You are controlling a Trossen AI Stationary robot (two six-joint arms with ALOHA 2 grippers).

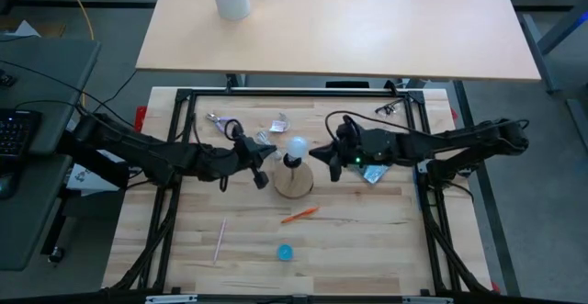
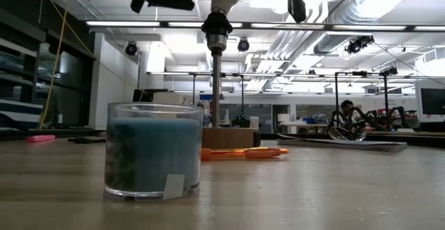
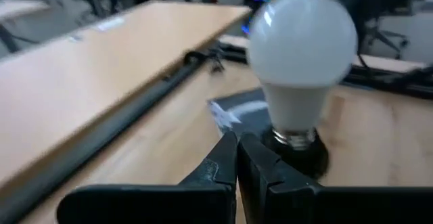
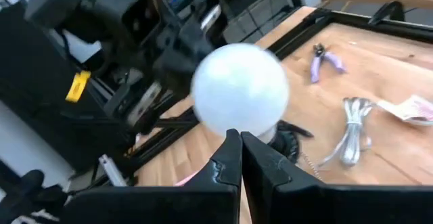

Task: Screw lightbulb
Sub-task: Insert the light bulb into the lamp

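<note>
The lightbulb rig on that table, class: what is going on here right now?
The lightbulb sits in a black socket on top of a post rising from a round wooden base. The left gripper and right gripper flank it, both with fingers shut and holding nothing. An orange pen and a blue candle lie nearer the table's front.

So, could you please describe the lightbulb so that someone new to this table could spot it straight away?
Start at the slatted wooden table between the two dark arms, and find the round wooden base near its middle. From it rises a thin post ending in a black socket, and the lightbulb sits on top. It is the only smooth white globe there, raised above the flat clutter.
</note>
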